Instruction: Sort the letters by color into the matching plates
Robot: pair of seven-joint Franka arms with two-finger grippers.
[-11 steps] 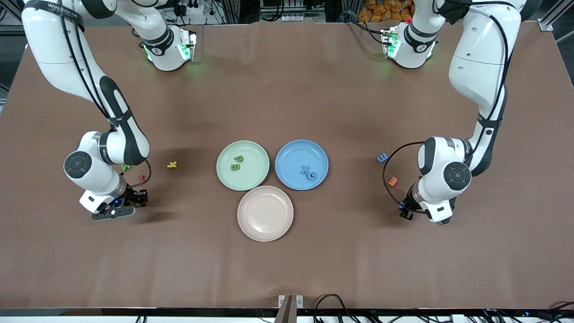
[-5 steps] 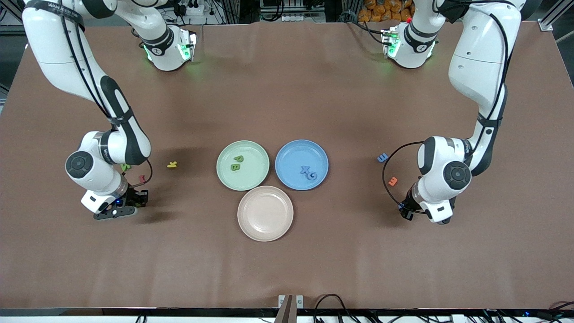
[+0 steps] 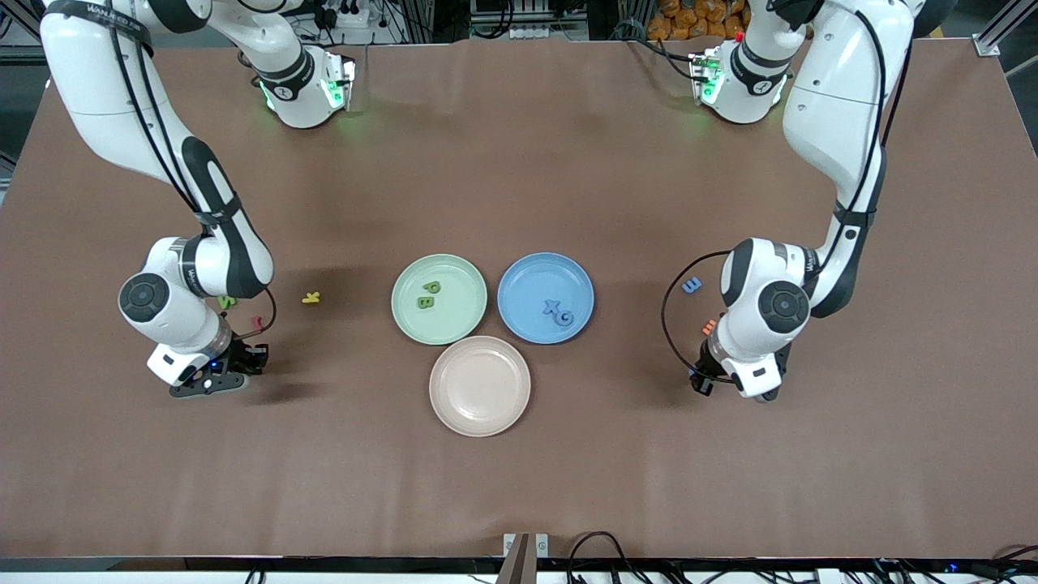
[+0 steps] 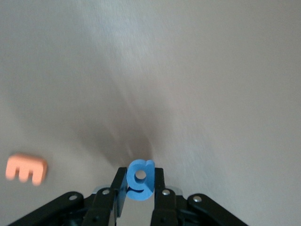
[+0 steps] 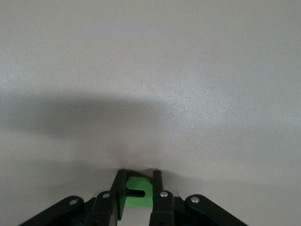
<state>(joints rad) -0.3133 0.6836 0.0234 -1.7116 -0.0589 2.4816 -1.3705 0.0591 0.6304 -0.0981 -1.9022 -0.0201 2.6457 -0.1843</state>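
Observation:
My left gripper (image 3: 702, 381) is shut on a blue letter g (image 4: 140, 182) and holds it low over the table toward the left arm's end, beside an orange piece (image 3: 709, 327). My right gripper (image 3: 247, 359) is shut on a green letter (image 5: 140, 192), low over the table at the right arm's end. The mint green plate (image 3: 439, 324) holds two green letters (image 3: 428, 294). The blue plate (image 3: 535, 280) holds two blue letters (image 3: 559, 312). A blue piece (image 3: 691, 285) lies on the table near the left arm. A green piece (image 3: 227, 302) lies partly hidden by the right arm.
A beige-pink plate (image 3: 479, 386) stands nearer the camera than the two plates, touching the green one. A yellow piece (image 3: 311, 298) and a red piece (image 3: 256, 324) lie near the right arm. The orange piece also shows in the left wrist view (image 4: 26, 168).
My left arm has moved toward the plates with the blue g in its gripper, now partly covering the orange piece. My right gripper has barely shifted.

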